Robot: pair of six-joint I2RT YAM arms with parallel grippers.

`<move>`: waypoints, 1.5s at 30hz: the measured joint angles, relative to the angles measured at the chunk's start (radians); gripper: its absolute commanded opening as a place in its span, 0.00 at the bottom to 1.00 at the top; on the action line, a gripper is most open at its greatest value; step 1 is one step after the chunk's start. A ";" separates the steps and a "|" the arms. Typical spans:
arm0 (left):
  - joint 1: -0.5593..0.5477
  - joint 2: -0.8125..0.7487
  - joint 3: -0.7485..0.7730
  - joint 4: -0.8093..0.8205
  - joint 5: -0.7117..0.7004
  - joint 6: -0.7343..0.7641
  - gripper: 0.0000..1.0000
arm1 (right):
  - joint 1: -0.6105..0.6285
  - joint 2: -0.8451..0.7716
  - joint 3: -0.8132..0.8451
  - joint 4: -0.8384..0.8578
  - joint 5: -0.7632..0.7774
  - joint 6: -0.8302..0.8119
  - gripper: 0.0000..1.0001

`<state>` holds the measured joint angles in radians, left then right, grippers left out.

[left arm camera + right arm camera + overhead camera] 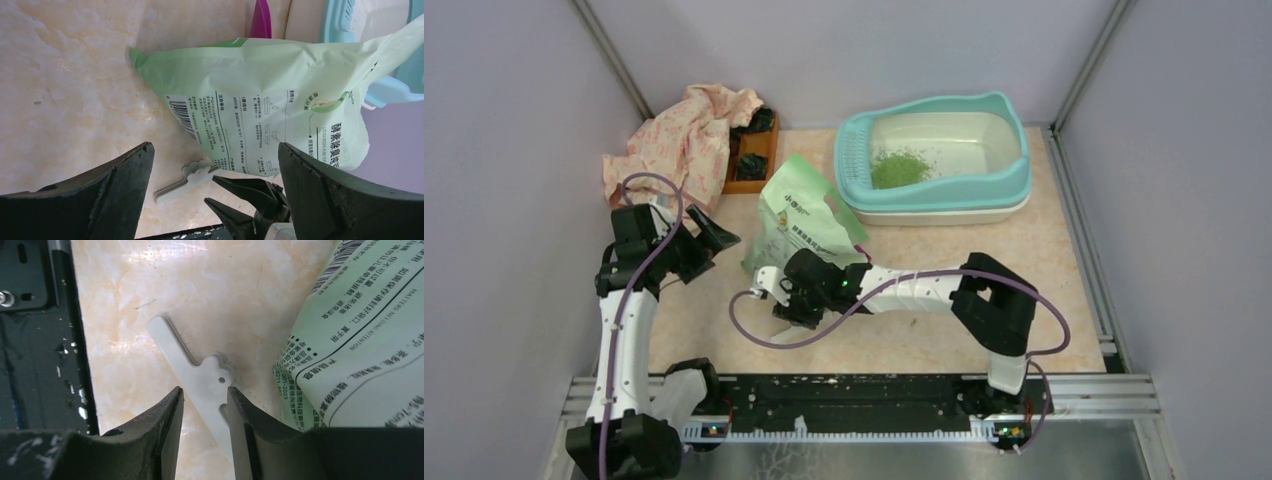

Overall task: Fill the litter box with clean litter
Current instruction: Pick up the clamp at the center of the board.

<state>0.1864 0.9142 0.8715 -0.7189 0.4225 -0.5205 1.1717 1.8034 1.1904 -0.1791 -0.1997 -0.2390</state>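
Sitting at the far right of the table (1044, 260), the litter box (944, 197) lies with its long axis running left to right across the top view, the right end a little farther back; its perforated teal ledge (854, 160) forms the left end and points toward the pale green bag (804, 215), while the taller rounded wall closes the right end. The clean litter (899, 168) is a small green pile inside the cream basin, close against the ledge, with most of the basin floor around it bare. The bag stands just beside the box's near-left corner, its printed face turned toward the arms; a purple scoop (261, 20) shows behind it in the left wrist view. The left gripper (215, 145) hovers left of the bag, aimed at it, its fingers (120, 195) spread as wide as they go and touching nothing. The right gripper (205, 390) is low over the table just in front of the bag; its fingers (160, 425) stand narrowly apart astride a flat white plastic clip (200, 375) lying on the surface, one finger against its edge, a sliver of table showing at the other, so it is not clamped. A pink floral cloth (684, 140) and a small wooden tray (752, 150) lie in the far left corner.
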 measured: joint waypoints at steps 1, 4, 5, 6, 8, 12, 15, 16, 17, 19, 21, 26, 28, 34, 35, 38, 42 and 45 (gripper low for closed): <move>0.002 0.000 0.000 0.000 0.003 0.001 0.99 | 0.000 0.010 0.007 -0.003 0.003 -0.009 0.39; 0.007 -0.001 -0.001 0.000 0.015 0.002 0.99 | 0.000 0.048 0.038 -0.021 0.013 -0.034 0.39; 0.008 -0.001 -0.001 0.000 0.018 0.002 0.99 | 0.000 0.058 0.047 -0.026 0.016 -0.041 0.39; 0.008 -0.002 -0.001 0.000 0.023 0.002 0.99 | 0.002 0.067 0.056 -0.031 0.019 -0.048 0.39; 0.011 -0.002 -0.001 0.000 0.030 0.003 0.99 | 0.005 0.089 0.073 -0.034 0.026 -0.058 0.39; 0.016 -0.002 -0.001 0.000 0.041 0.003 0.99 | 0.015 0.119 0.089 -0.049 0.037 -0.072 0.39; 0.019 -0.002 -0.001 0.000 0.049 0.006 0.99 | 0.019 0.134 0.105 -0.058 0.042 -0.080 0.39; 0.021 -0.002 -0.001 0.000 0.052 0.006 0.99 | 0.019 0.140 0.113 -0.061 0.041 -0.082 0.39; 0.021 -0.002 -0.001 0.000 0.055 0.007 0.99 | 0.019 0.147 0.119 -0.064 0.042 -0.083 0.39; 0.024 -0.003 -0.001 0.000 0.059 0.010 0.99 | 0.019 0.156 0.122 -0.069 0.042 -0.084 0.38; 0.026 -0.004 -0.001 0.000 0.064 0.011 0.99 | 0.019 0.163 0.122 -0.080 0.041 -0.085 0.38; 0.029 -0.008 -0.005 0.001 0.077 0.014 0.99 | 0.019 0.163 0.122 -0.082 0.042 -0.093 0.26; 0.029 -0.008 -0.006 0.000 0.080 0.014 0.99 | 0.019 0.161 0.122 -0.083 0.042 -0.098 0.14; 0.030 -0.008 -0.006 0.001 0.090 0.015 0.99 | 0.024 0.133 0.128 -0.080 0.030 -0.093 0.00; 0.031 -0.010 -0.006 0.001 0.093 0.015 0.99 | 0.024 0.127 0.126 -0.081 0.025 -0.092 0.00; 0.032 -0.013 -0.006 0.000 0.103 0.016 0.99 | 0.024 0.107 0.113 -0.086 0.023 -0.091 0.00; 0.034 -0.017 -0.006 0.003 0.133 0.015 0.99 | 0.024 0.041 0.056 -0.110 0.027 -0.080 0.00; 0.034 -0.025 -0.006 0.015 0.174 0.013 0.99 | 0.024 -0.043 0.003 -0.143 0.038 -0.064 0.00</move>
<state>0.2207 0.8894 0.8650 -0.7040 0.5968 -0.5079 1.1961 1.7603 1.1938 -0.3218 -0.1619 -0.3031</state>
